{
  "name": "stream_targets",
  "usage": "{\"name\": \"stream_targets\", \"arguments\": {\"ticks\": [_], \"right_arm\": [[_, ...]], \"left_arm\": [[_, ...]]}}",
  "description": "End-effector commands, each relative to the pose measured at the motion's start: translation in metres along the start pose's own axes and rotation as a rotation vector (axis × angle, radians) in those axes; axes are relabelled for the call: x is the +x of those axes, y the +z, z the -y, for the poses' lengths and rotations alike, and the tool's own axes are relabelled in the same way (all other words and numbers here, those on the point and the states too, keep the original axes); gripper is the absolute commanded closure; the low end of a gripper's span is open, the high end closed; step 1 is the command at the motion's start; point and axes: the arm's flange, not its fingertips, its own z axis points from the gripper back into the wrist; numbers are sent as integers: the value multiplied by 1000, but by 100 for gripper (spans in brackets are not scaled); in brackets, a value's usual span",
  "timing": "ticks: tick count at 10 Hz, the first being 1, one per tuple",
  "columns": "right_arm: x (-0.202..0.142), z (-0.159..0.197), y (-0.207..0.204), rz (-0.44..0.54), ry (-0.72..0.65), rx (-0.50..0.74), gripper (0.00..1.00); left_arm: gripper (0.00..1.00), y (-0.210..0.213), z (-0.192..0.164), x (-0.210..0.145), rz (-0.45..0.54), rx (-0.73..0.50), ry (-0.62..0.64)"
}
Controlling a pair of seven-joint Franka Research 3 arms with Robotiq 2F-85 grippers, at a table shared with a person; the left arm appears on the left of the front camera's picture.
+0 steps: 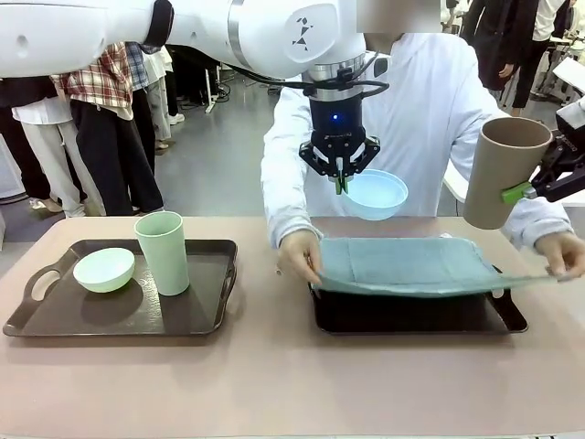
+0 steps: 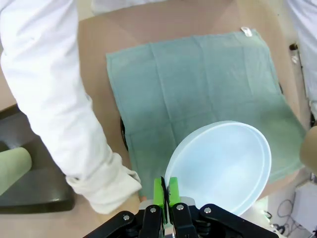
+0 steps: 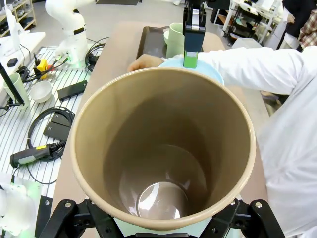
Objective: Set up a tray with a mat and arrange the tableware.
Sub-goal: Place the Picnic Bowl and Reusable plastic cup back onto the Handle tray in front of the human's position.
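Two pieces aloft: left fingers point(image 1: 340, 183) pinch the light blue bowl point(image 1: 377, 194), right fingers point(image 1: 515, 193) clamp the brown cup point(image 1: 501, 169). Mat point(image 1: 402, 265) not flat on centre-right tray point(image 1: 411, 325); you wait.

In the centre of the front view, the light blue bowl point(image 1: 377, 194) is showing a matt, plastic-like skin, and it is looking faintly translucent in the left wrist view. At the right edge, the brown cup point(image 1: 501, 169) is looking just as matt, though its inner floor is catching a soft gleam in the right wrist view. The mat point(image 1: 402, 265) is reading as teal woven cloth, creased along fold lines. The left tray point(image 1: 119, 315) and the right tray point(image 1: 411, 315) are giving off a slight sheen on smooth dark surfaces. The pale green bowl point(image 1: 104, 270) and pale green cup point(image 1: 163, 253) are looking matt and smooth. The worktop point(image 1: 274, 384) is lying dull and even. The person's sleeve point(image 1: 283, 174) is wrinkling like white cloth.
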Motion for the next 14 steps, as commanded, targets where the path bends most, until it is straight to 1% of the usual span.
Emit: {"name": "stream_targets", "arguments": {"ticks": [1,14], "right_arm": [[2,-2,0,6,2,6,59],[2,-2,0,6,2,6,59]], "left_arm": [[100,4,0,0,6,-3,-9],[100,4,0,0,6,-3,-9]]}}
